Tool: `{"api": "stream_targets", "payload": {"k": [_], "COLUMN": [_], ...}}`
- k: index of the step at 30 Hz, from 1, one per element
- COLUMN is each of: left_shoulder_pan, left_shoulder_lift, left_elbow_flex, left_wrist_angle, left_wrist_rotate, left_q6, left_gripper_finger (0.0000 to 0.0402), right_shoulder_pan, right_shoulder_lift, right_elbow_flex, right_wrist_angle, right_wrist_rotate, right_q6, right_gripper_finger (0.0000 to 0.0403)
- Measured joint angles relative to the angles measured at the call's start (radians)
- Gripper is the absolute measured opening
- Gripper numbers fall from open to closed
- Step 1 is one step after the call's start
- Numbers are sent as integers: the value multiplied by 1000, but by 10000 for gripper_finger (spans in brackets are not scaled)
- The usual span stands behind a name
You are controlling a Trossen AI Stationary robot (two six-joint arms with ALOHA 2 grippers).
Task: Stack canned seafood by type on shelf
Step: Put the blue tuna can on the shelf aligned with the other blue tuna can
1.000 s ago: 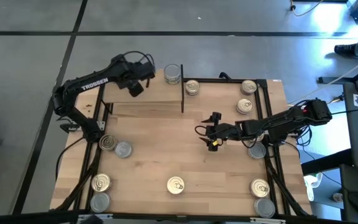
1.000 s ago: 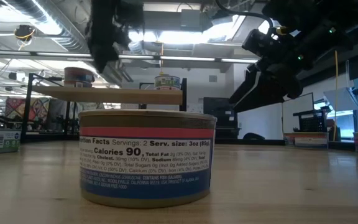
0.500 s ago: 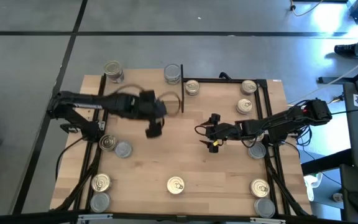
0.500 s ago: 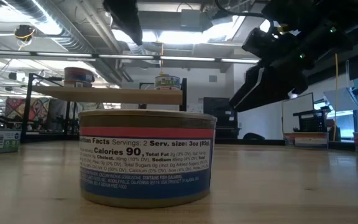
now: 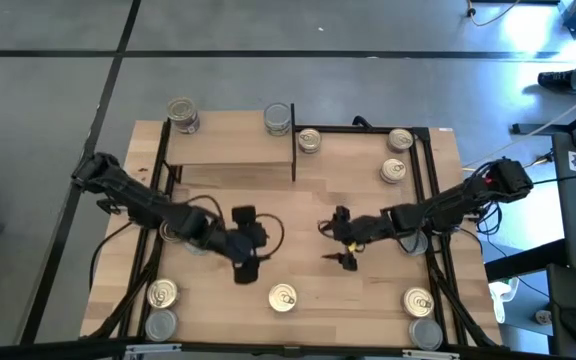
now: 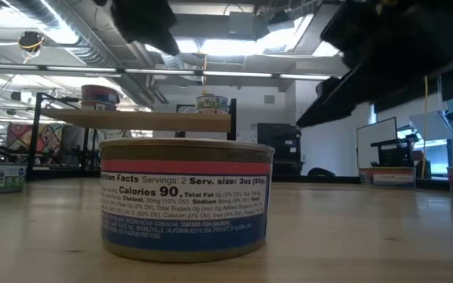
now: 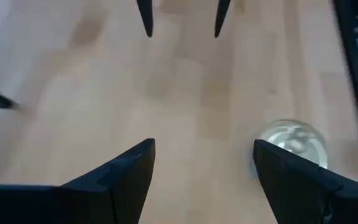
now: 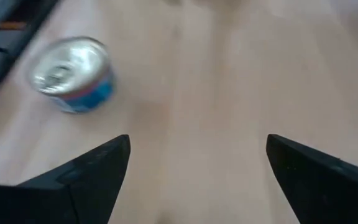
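Seen from above, a light-wood table (image 5: 368, 300) carries a raised wooden shelf (image 5: 230, 148) at its far left part, framed by thin black posts. Two tins stand at the shelf's far corners: one at the left corner (image 5: 181, 113) and one at the right corner (image 5: 279, 118). The other tins are scattered over the tabletop: one just beside the shelf's right post (image 5: 309, 140), two near the far right edge (image 5: 400, 140) (image 5: 394, 171), a gold-lidded one near the front middle (image 5: 282, 297), two at the front left (image 5: 161, 294) (image 5: 160, 324) and two at the front right (image 5: 417, 300) (image 5: 426, 332). The left gripper (image 5: 244, 270) hangs over bare wood a little left of the table's centre, its fingers spread apart and holding nothing. The right gripper (image 5: 346, 262) hangs over bare wood just right of centre, its fingers also spread wide and empty. From table height, the front-middle tin (image 6: 185, 198) fills the foreground, wearing a blue and red label.
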Motion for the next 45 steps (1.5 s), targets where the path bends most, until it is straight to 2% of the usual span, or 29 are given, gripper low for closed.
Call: {"api": "stream_targets", "payload": {"k": [5, 11, 14, 19, 24, 31, 37, 40, 45], "left_shoulder_pan": [-77, -149, -176, -197, -200, -225, -240, -240, -240], "left_shoulder_lift": [86, 236, 280, 333, 365, 368, 366, 364, 363], "left_elbow_flex": [-40, -17, -5, -3, -3, -20, -95, -137, -167], "left_wrist_angle": [143, 272, 340, 356, 355, 349, 444, 518, 534], "left_wrist_rotate": [-17, -16, -16, -16, -15, -16, -66, -71, -76], "left_q6": [-99, -116, -116, -130, -137, -122, -146, -143, -145], "left_gripper_finger": [269, 260, 227, 145, 81, 29, 3, 3, 2], "right_shoulder_pan": [79, 152, 191, 233, 244, 244, 243, 242, 242], "right_shoulder_lift": [69, 152, 192, 256, 317, 353, 353, 353, 353], "right_elbow_flex": [3, 3, 12, 65, 115, 147, 147, 147, 147], "right_wrist_angle": [119, 216, 243, 242, 238, 227, 247, 246, 279], "right_wrist_rotate": [27, 48, 58, 76, 77, 76, 76, 76, 76], "right_q6": [34, 106, 128, 142, 142, 157, 150, 147, 106], "right_gripper_finger": [376, 376, 376, 376, 376, 376, 376, 376, 376]}}
